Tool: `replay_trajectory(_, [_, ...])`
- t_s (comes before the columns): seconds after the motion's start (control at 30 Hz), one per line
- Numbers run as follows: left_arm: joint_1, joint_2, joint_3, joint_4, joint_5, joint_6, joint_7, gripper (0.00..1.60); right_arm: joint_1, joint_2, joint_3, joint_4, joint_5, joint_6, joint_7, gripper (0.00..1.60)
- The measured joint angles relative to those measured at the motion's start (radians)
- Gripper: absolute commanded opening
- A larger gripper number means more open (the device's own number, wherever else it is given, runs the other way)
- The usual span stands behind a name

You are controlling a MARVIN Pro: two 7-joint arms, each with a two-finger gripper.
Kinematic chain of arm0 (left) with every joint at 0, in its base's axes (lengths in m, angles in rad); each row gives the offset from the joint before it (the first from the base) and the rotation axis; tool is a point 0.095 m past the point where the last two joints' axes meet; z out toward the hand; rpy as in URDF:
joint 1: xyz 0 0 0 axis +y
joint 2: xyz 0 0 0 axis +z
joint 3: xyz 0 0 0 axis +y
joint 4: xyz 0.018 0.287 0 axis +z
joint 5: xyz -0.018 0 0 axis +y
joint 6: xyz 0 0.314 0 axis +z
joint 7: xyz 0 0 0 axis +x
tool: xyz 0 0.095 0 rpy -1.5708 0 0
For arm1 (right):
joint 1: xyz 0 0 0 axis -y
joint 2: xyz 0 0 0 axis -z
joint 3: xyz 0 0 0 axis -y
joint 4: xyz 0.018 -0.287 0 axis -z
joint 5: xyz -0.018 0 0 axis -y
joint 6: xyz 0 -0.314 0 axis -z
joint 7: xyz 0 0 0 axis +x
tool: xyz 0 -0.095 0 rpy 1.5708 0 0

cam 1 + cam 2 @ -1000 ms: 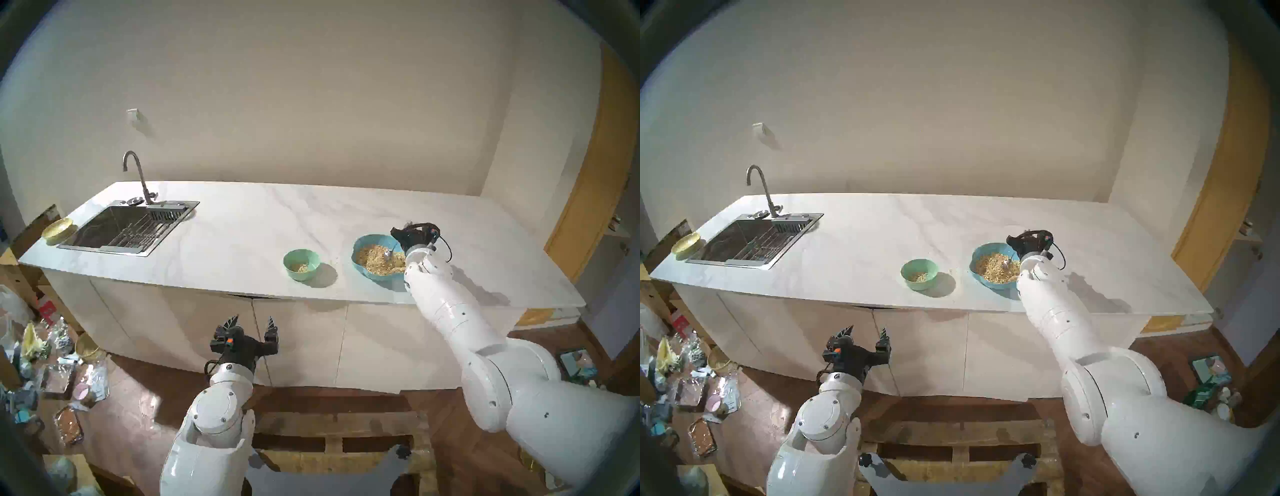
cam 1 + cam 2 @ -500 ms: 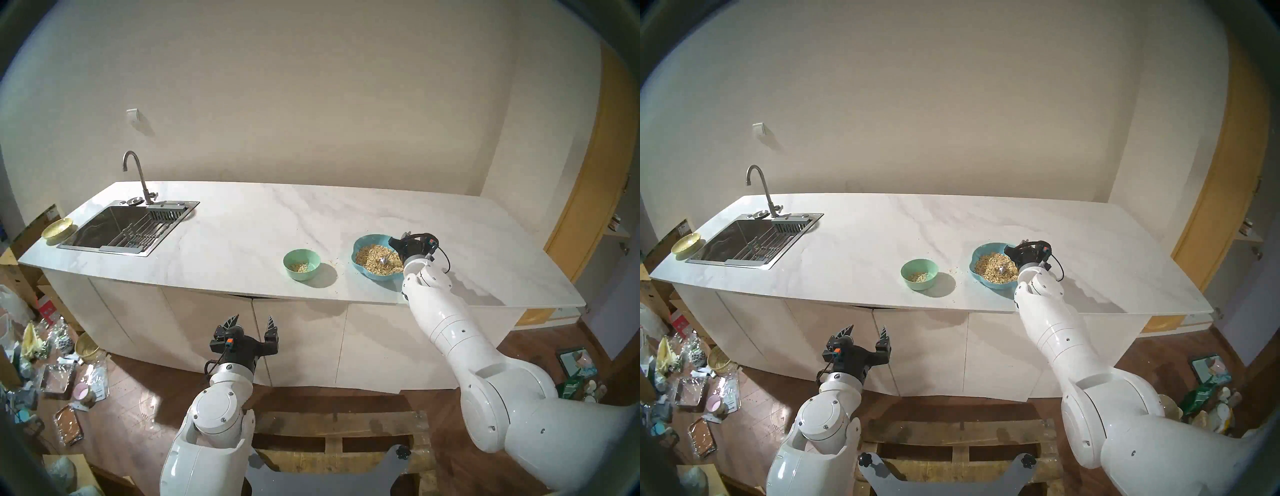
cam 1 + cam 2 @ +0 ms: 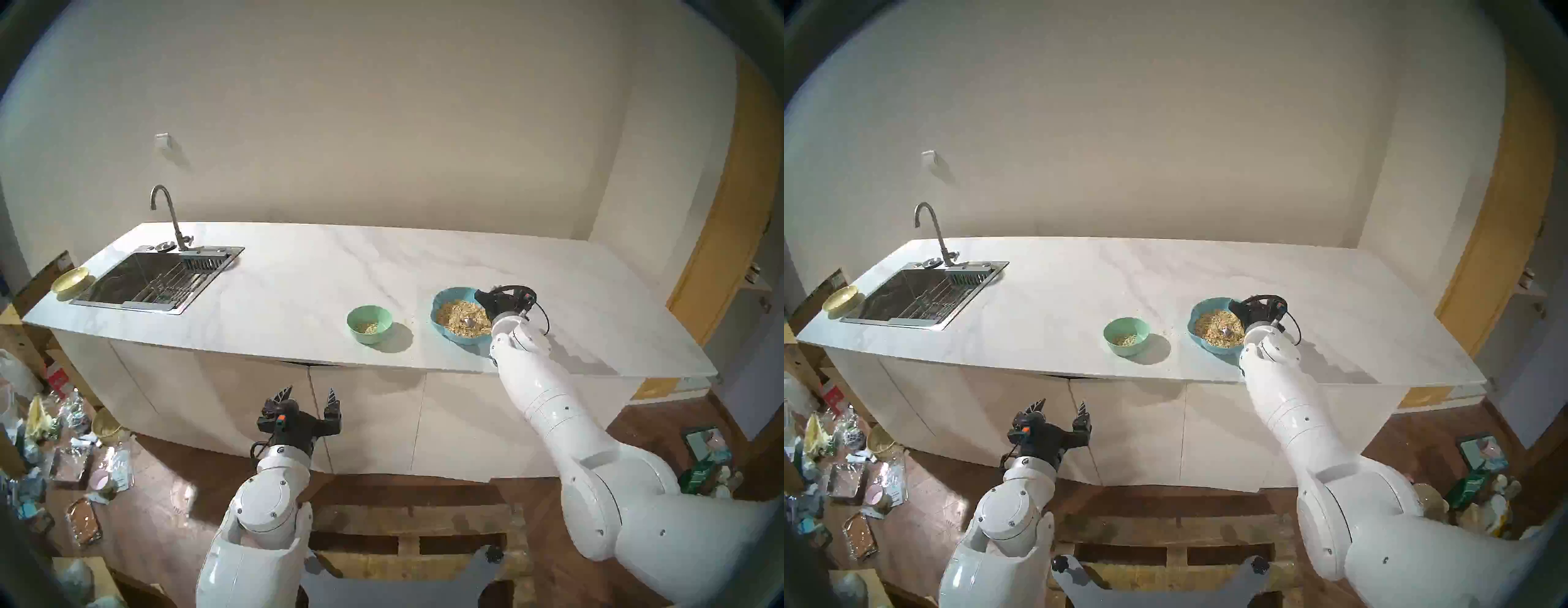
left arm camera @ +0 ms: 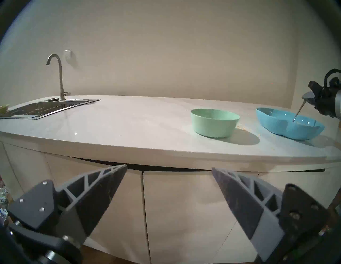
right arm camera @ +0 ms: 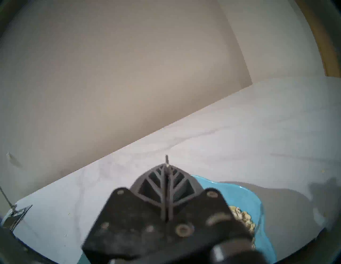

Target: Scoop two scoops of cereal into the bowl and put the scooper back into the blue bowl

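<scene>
The wide blue bowl (image 3: 441, 297) holds a heap of cereal (image 3: 456, 316) on the right of the counter. My right gripper (image 5: 167, 169) is shut on the handle of the scooper, a thin metal spoon (image 4: 298, 112), and stands over the bowl's right rim. The spoon slants down to the left, its head (image 3: 469, 321) sunk in the flakes. The small green bowl (image 3: 369, 325) stands to the left with a little cereal (image 3: 368, 327) in its bottom. Below the counter's edge, my left gripper (image 3: 309, 395) is open and empty.
A sink (image 3: 148, 280) with a tap (image 3: 169, 212) takes up the counter's left end, with a yellow-green dish (image 3: 70, 280) beside it. A few flakes (image 3: 409, 320) lie spilt between the two bowls. Clutter covers the floor at the left.
My right gripper has come down and slightly left over the blue bowl, and the spoon's head has moved deeper into the cereal. The left arm has not moved.
</scene>
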Motion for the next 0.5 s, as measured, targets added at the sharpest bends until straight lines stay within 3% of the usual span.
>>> replay_trajectory(0.5, [0.000,0.000,0.000,0.000,0.000,0.000,0.000,1.60,0.000,-0.017,0.018,-0.012,0.041,0.074,-0.030,0.00])
